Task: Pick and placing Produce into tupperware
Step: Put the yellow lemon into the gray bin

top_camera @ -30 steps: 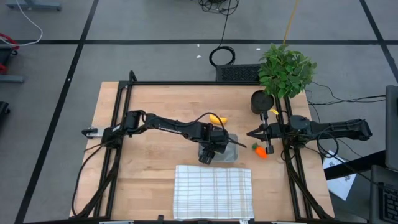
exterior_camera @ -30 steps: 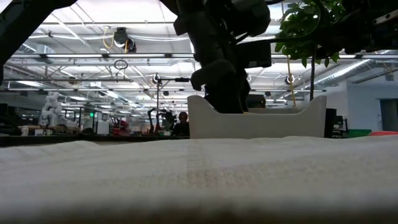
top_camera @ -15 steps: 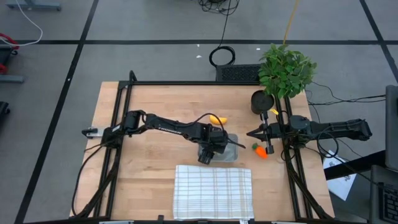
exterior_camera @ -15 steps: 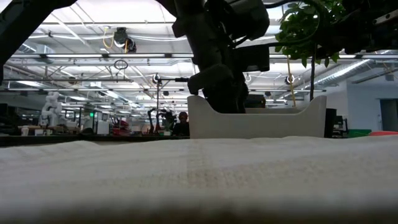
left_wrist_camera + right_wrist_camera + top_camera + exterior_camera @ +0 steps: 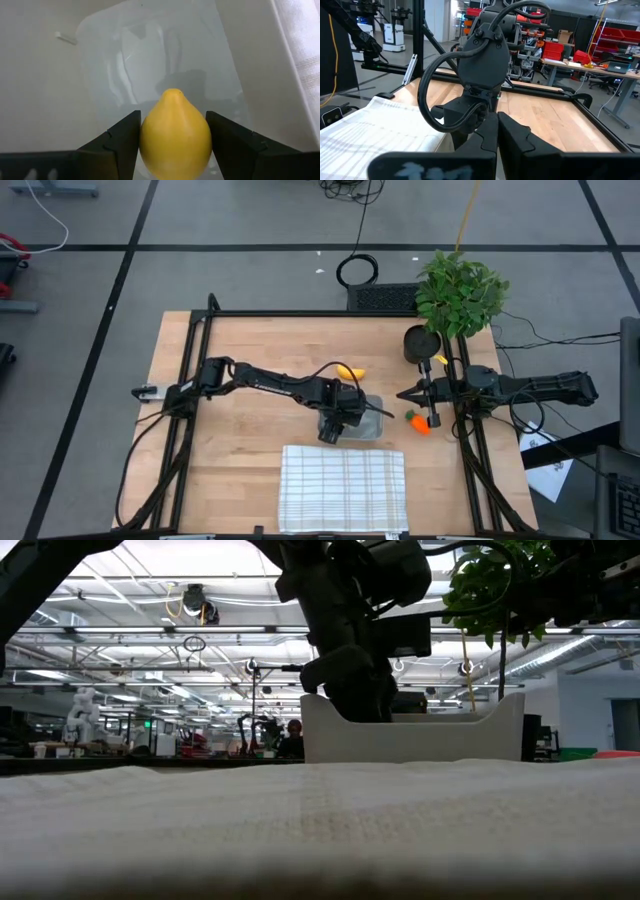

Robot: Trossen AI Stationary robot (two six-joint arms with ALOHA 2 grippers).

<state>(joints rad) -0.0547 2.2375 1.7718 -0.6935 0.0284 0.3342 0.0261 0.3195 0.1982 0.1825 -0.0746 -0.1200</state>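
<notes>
A wooden table [image 5: 250, 340] stands on a grey workshop floor; take the container [image 5: 372, 412] near its middle as your landmark. Just on its near side lies a white checked cloth [image 5: 343, 487]; well off to its far right stand a potted plant [image 5: 460, 292] and a black pot [image 5: 421, 343].

The left gripper [image 5: 172, 137] hangs directly over the container's left part, its fingers clamped on the lemon [image 5: 175, 134], which points down into the clear tub. You can judge the release as the step in hand. The banana [image 5: 349, 371] lies on the table just beyond the container, not yet collected. The carrot [image 5: 418, 422] lies to the container's right, beside the right gripper [image 5: 403, 394], whose fingers are closed on nothing and which waits there.

Compared with the earlier frames, almost nothing has changed: in the low view the left arm has shifted only slightly above the container wall [image 5: 410, 735], and its grip on the lemon is unaltered. The lemon is therefore not yet delivered.
</notes>
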